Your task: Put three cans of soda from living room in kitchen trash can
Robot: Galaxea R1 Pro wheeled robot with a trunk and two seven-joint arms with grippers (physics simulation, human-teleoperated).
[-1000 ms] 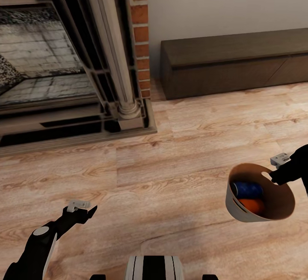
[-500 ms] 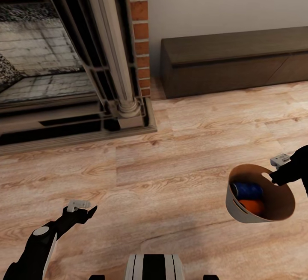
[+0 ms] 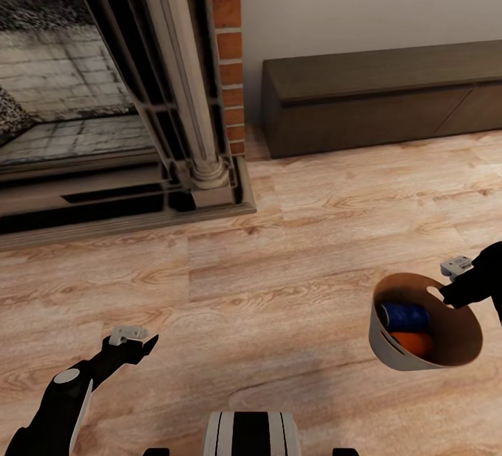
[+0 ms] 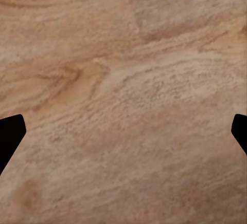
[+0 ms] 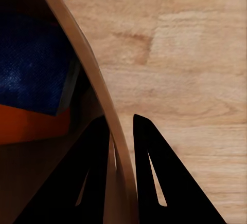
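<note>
**Bin riding along in the right gripper, two cans inside, fireplace up ahead**

Starting on the left of the head view: the brick fireplace [image 3: 104, 93] fills that side, with its pale column [image 3: 185, 79] and a strip of red brick at the edge. Below it the left gripper [image 3: 136, 339] hangs low over the wood floor [image 3: 279, 247] with nothing in it. The head view doesn't show its fingers clearly, but the left wrist view does: the two dark fingertips [image 4: 10, 134] sit wide apart at opposite edges with only floor planks between them, so it's spread and empty.

In the middle there's bare floor, and at the very bottom the robot's own striped trunk [image 3: 251, 435]. Further back, against the pale wall, is the long dark low cabinet [image 3: 383, 97].

On the right is the trash can [image 3: 418, 330], held off the floor and tipped so you look into its coppery inside. The right gripper [image 3: 453, 289] is clamped on the far rim. The right wrist view gives the detail: one finger inside the wall, one outside, pinching the thin rim [image 5: 110, 131] between them. Inside lie a dark blue soda can [image 3: 406, 316] and an orange soda can [image 3: 413, 341] under it, touching. I can only make out two cans.

Compared to a second ago, the whole view has shifted slightly, and the bin sits a touch lower and further right in frame. The left arm looks the same.
</note>
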